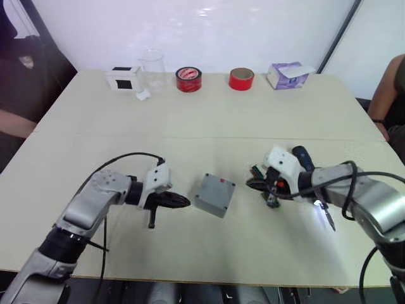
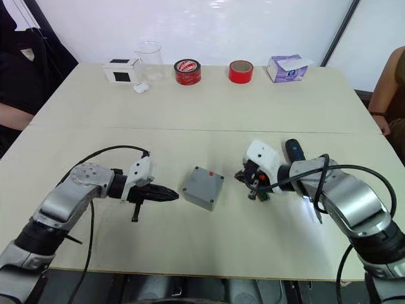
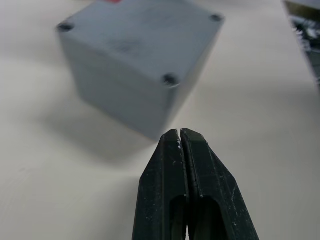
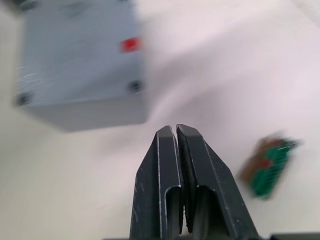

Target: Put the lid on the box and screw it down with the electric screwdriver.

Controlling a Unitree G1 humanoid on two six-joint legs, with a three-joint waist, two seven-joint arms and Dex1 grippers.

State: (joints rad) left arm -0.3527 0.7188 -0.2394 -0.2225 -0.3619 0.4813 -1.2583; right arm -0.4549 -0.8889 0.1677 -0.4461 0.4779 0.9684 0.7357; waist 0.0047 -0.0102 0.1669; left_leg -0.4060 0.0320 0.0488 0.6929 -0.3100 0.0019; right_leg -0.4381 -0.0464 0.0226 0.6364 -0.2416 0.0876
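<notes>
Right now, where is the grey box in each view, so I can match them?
Left eye: box, table centre, between the grippers.
Right eye: box, same spot.
Left wrist: box, just past the shut fingers.
Right wrist: box, beyond the shut fingers.
Shared landmark: its red mark.

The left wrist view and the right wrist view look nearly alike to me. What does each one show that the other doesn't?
The left wrist view looks along the left hand, its two black fingers shut together, at a corner of the grey box with the lid on top. The right wrist view looks along the right hand, also shut, and adds a small green circuit board lying on the table. Both share the closed grey box, its corner screw holes and the pale tabletop.
</notes>
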